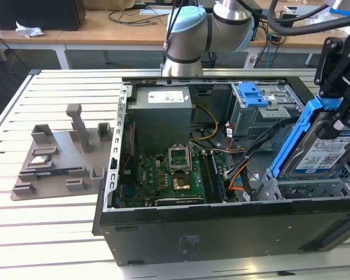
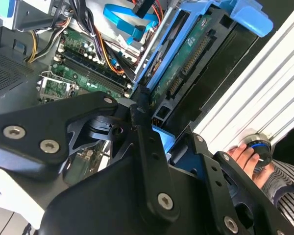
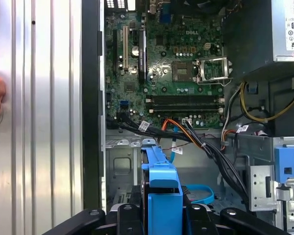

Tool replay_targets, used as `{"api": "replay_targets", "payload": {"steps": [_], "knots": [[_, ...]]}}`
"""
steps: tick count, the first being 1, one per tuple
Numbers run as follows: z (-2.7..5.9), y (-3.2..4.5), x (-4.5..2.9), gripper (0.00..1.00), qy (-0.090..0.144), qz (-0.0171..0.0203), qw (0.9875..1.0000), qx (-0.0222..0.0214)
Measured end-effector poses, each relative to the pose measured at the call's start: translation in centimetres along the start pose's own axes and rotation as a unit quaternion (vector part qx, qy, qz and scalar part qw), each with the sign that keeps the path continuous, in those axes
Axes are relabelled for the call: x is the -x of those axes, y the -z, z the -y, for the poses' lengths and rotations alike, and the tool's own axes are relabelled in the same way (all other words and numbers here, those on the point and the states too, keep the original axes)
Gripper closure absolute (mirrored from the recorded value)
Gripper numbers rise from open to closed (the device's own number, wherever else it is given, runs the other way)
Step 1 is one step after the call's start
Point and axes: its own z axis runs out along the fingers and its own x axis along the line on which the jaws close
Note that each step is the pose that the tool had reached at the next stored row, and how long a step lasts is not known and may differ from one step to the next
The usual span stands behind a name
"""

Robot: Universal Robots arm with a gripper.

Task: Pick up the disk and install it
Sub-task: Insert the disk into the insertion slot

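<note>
My gripper (image 1: 337, 111) is shut on the disk (image 1: 324, 149), a silver drive with a white-and-blue label and blue side rails. It hangs tilted, top edge up, over the metal bay (image 1: 291, 189) in the open computer case's corner at the exterior view's right. In the first wrist view the disk's blue rail (image 3: 160, 181) runs out from between my fingers (image 3: 132, 215) toward the bay floor (image 3: 122, 164). The second wrist view catches the disk's green circuit-board underside (image 2: 186, 58) beyond the black gripper links (image 2: 137, 132).
A drive cage with a blue latch (image 1: 252, 93) stands behind the bay, and orange and black cables (image 1: 245, 169) run beside it. The motherboard (image 1: 163, 181) and power supply (image 1: 162, 116) fill the case's left half. A grey fixture (image 1: 58, 157) lies on the slatted table. A person's hand (image 2: 245, 156) rests on a knob.
</note>
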Motion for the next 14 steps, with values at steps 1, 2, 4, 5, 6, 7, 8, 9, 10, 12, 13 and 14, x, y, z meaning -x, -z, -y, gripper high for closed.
{"api": "replay_targets", "payload": {"steps": [1, 2, 4, 5, 6, 7, 8, 9, 10, 12, 13, 14], "knots": [[0.01, -0.16, 0.00, 0.64, 0.000, 0.0000, 1.0000, 0.0000], [0.02, -0.47, -0.01, 0.64, 0.000, 0.0000, 1.0000, 0.0000], [0.04, -0.76, -0.02, 0.64, 0.000, 0.0000, 1.0000, 0.0000], [0.04, -0.94, -0.03, 0.64, 0.000, 0.0000, 1.0000, 0.0000], [0.05, -1.05, -0.03, 0.64, 0.000, 0.0001, 1.0000, 0.0000], [0.06, -1.24, -0.03, 0.64, 0.000, -0.0001, 1.0000, 0.0000], [0.06, -1.31, -0.04, 0.64, 0.000, 0.0000, 1.0000, 0.0000], [0.06, -1.32, -0.04, 0.64, 0.000, 0.0000, 1.0000, 0.0000], [0.06, -1.33, -0.04, 0.64, 0.000, -0.0001, 1.0000, 0.0000], [0.06, -1.34, -0.04, 0.64, 0.000, 0.0000, 1.0000, 0.0000], [0.06, -1.33, -0.04, 0.64, 0.000, 0.0000, 1.0000, 0.0000], [0.06, -1.35, -0.04, 0.64, 0.000, 0.0003, 1.0000, 0.0000]]}}
